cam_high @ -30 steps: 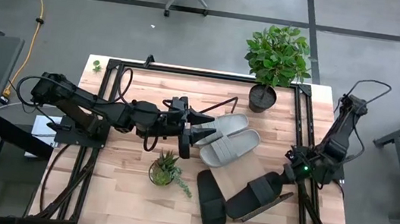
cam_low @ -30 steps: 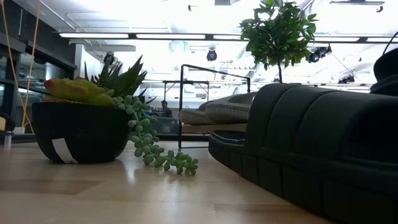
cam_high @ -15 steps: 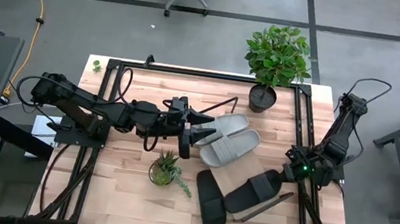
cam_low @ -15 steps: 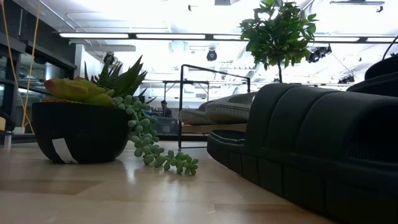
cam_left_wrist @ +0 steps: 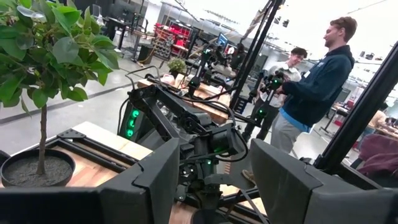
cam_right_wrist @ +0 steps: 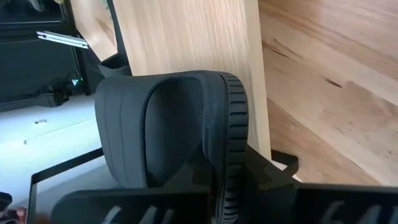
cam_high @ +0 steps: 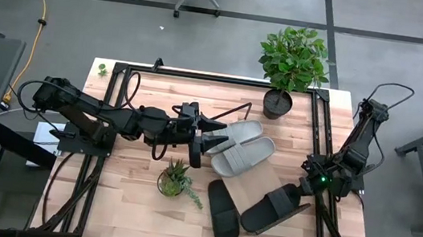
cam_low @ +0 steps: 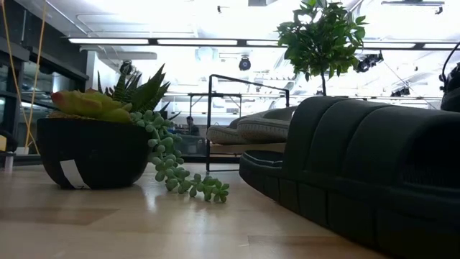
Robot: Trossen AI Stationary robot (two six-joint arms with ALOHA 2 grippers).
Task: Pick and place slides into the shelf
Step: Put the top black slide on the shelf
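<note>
Two light grey slides point(cam_high: 238, 146) lie side by side on the slanted shelf, whose wire frame point(cam_high: 237, 110) shows behind them. My left gripper point(cam_high: 217, 139) is open and empty, level at their left ends; its fingers frame the left wrist view point(cam_left_wrist: 214, 186). My right gripper point(cam_high: 305, 191) is shut on a black slide point(cam_high: 273, 209) over the shelf's light-wood board point(cam_right_wrist: 186, 37). The other black slide point(cam_high: 222, 213) lies flat on the table at the front and fills the right of the low view point(cam_low: 359, 165). My right gripper holds the black slide by its end nearest the table's right edge point(cam_right_wrist: 217, 171), close behind the wide strap point(cam_right_wrist: 149, 124). The fingers come from the table's right and lie along the slide. The gripper body hides the pads. Whether the free end point(cam_high: 247, 220) rests on the board, I cannot tell.
A tall potted plant point(cam_high: 286, 67) stands at the far edge. A small succulent in a dark pot point(cam_high: 175, 180) stands left of the lying black slide. People stand beyond the table in the left wrist view point(cam_left_wrist: 311, 93). Bare tabletop lies at the near left.
My right gripper has kept its hold. The black slide's free end has swung a little toward the table's far left, then back toward the near edge. In the low view, the dark shape at the upper right has sunk.
</note>
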